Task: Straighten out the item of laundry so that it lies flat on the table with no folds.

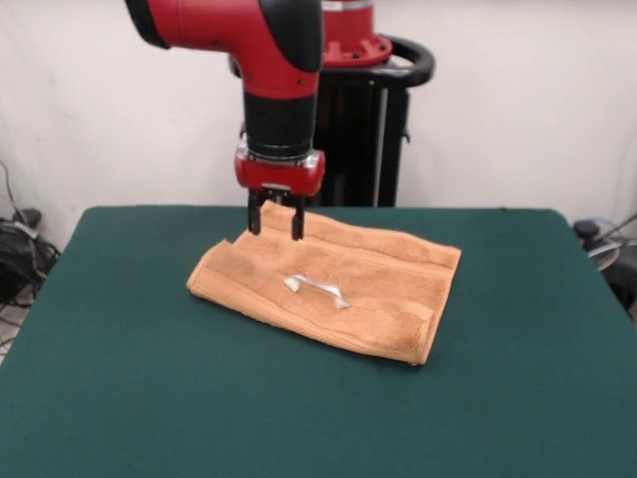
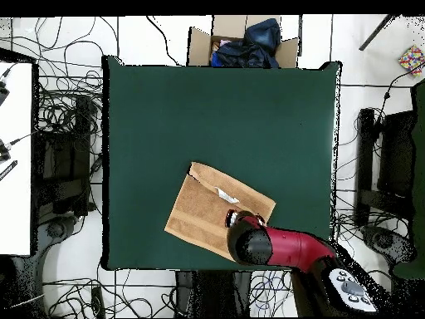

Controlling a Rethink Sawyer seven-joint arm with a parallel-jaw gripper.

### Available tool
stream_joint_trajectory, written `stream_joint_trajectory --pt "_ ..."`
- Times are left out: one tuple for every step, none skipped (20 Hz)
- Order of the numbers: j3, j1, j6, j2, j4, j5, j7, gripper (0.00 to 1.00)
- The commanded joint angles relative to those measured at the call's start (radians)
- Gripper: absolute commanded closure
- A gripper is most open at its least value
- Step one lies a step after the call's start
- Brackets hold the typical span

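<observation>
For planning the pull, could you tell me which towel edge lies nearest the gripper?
The towel's folded near long edge, the one that faces the camera.

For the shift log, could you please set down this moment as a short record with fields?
item: orange-tan terry-cloth towel, roughly rectangular outline
towel state: folded over on itself, not yet flat; doubled edge along its near side in the front view
label: small white label on the top layer, near the middle
surface: dark green felt-topped table, much larger than the towel
gripper: black two-finger gripper on the red and black arm, open, pointing down at the towel's left part in the front view
contact: cannot tell
</observation>
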Motion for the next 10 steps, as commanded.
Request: stream_joint_trajectory --pt "0.008 -0.015 0.024 0.025 -0.043 -0.167 -0.071 0.00" --pt "0.010 -0.027 0.027 0.038 -0.050 -0.176 -0.072 0.00" --pt "0.015 -0.034 0.030 0.042 -0.055 -0.187 -0.067 0.00" --pt "0.021 -0.042 0.033 0.045 -0.061 -0.198 -0.063 0.00" --pt "0.028 -0.052 0.036 0.056 -0.067 -0.209 -0.057 0.00" --pt "0.035 -0.062 0.038 0.066 -0.073 -0.219 -0.052 0.00" --pt "0.031 -0.063 0.028 0.074 -0.073 -0.232 -0.038 0.00" --pt "0.030 -0.068 0.032 0.076 -0.072 -0.241 -0.032 0.00" --pt "0.019 -0.063 0.019 0.077 -0.065 -0.253 -0.015 0.00" --pt "0.008 -0.060 0.003 0.088 -0.057 -0.264 0.002 0.00"
